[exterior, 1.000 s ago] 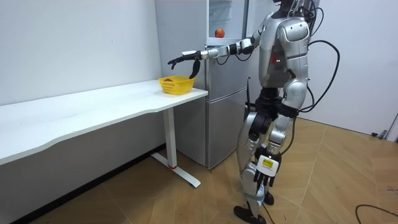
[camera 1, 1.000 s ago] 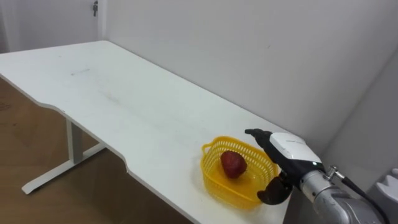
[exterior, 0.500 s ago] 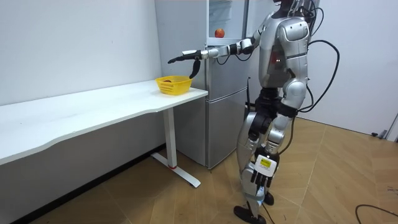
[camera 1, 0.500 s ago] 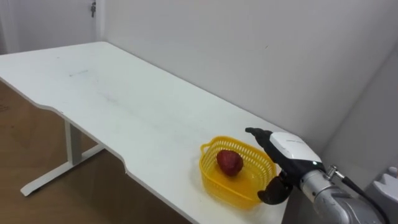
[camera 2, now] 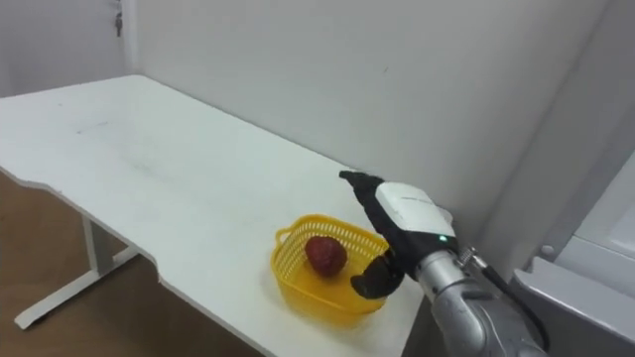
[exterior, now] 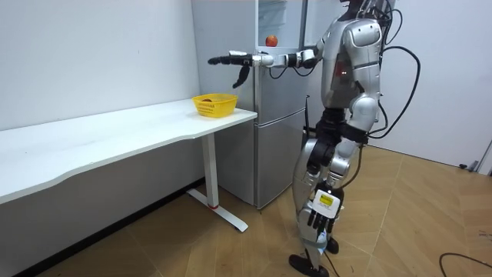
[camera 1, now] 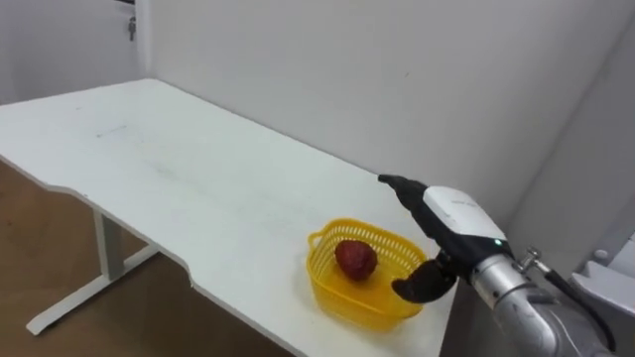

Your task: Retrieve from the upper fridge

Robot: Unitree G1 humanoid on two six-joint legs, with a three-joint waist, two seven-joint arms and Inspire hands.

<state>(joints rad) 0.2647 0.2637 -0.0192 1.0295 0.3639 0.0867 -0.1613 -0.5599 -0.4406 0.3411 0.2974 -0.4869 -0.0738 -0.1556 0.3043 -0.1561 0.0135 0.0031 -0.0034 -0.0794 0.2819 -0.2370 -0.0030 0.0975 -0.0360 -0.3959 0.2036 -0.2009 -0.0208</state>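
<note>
The right robot hand (camera 1: pixel 451 223) is held out over the end of the white surface (camera 1: pixel 198 188), open and holding nothing; its fingers are straight and point toward 11 o'clock, and its dark thumb hangs down toward 7 o'clock; in the room view it is raised clear above the yellow basket (camera 1: pixel 332 296), not touching it.

The basket stands near the surface's corner, at about 4 o'clock on the surface in the eye views; the red fruit (camera 1: pixel 354 260) lies inside it, near the middle; the robot hand is at the basket's 2 o'clock.

In the room view the robot stands upright on the wooden floor (exterior: pixel 192 246) beside the grey fridge (exterior: pixel 277 115), just off the end of the surface; the upper fridge compartment is open, and a round red-orange fruit (exterior: pixel 270 40) sits on its shelf; the left robot hand (exterior: pixel 317 221) hangs by the thigh, and I cannot tell its state.
</note>
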